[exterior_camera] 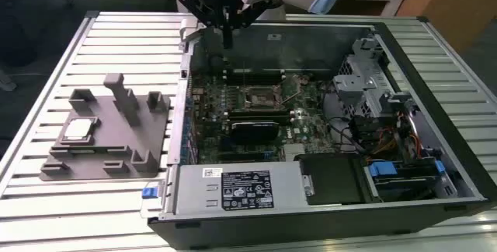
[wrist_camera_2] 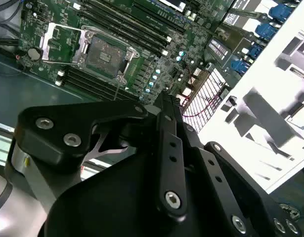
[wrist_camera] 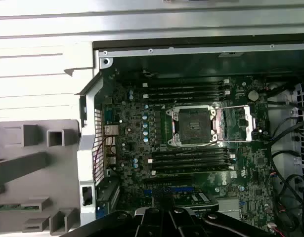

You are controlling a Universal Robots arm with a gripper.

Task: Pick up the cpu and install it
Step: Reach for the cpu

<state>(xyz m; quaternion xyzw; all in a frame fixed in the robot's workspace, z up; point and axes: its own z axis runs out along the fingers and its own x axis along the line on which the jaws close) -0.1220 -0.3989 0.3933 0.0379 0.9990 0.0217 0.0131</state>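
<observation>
Pickup had not begun: cpu [exterior_camera: 78, 130] lay flat on the grey tray [exterior_camera: 116, 147] on the worktop [exterior_camera: 46, 205], well apart from the tool [exterior_camera: 227, 43], which hung empty, fingers [exterior_camera: 227, 35] together, over the open computer case [exterior_camera: 326, 222]. Grasping it would call for parted fingers above the tray.

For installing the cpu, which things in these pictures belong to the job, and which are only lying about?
Job: cpu on grey tray; open socket; gripper.
Lying about: labelled silver box; metal drive cage; cables.
</observation>
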